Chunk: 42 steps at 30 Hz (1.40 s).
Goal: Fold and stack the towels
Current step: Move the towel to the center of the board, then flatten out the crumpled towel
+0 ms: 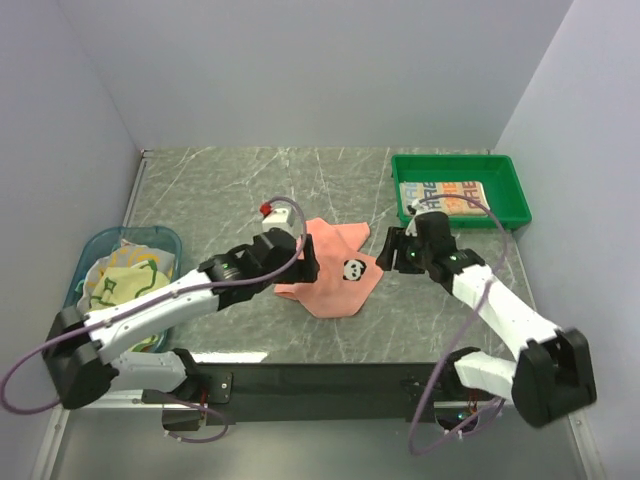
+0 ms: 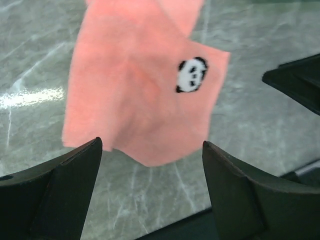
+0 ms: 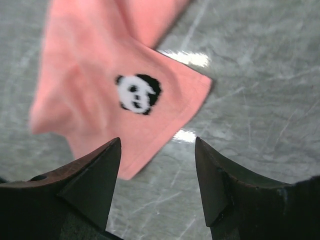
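The panda towel (image 1: pixel 335 272) lies in the middle of the table (image 1: pixel 220 190). The left gripper (image 1: pixel 306 258) is at its left edge, and the right gripper (image 1: pixel 386 250) is just right of it. At the far right, a tray (image 1: pixel 455 160) holds a folded lettered towel (image 1: pixel 445 195). At the near left, a basket (image 1: pixel 100 240) holds crumpled towels (image 1: pixel 125 282).

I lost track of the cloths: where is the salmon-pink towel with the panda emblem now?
In the top view the salmon-pink panda towel lies rumpled at the middle of the grey marbled table, between the open left gripper and open right gripper.

Robot lab cell, plain pale walls (image 1: pixel 320 70) round a marble-patterned table (image 1: pixel 210 190), left arm (image 1: pixel 150 310), right arm (image 1: pixel 500 312) bolted at its edge
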Available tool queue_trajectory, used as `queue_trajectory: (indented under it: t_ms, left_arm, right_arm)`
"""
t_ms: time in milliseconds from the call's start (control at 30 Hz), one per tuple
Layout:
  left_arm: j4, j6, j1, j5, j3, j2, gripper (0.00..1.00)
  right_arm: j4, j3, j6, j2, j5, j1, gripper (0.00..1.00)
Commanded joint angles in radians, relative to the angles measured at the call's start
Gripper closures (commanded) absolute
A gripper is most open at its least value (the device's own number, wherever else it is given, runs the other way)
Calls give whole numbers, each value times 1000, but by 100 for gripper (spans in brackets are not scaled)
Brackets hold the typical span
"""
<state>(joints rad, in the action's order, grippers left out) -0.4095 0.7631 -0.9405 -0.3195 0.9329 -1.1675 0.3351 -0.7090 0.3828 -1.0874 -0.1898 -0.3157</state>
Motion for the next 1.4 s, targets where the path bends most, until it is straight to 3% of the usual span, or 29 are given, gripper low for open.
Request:
queue_trajectory:
  t_ms: [0,267,533,967,1367]
  left_arm:
    - [34,10,5,34,13,-73,14]
    - [66,-137,-225,-46,110,-308,17]
    - [11,-148,-377,-243,234,-549,17]
    - [-84,-74,-417,-357,356,-744,19]
    - [-179,37,-422,-510,383,-830,28]
  right_arm:
    - [-11,-76,-19,-116,98,-25,33]
    - [-28,-202,-12,-374,188,-51,36]
    - [-21,-265,4,-529,273,-57,39]
    - [-16,-245,4,-608,245,-69,46]
    - [-1,-218,14,-580,204,-89,64]
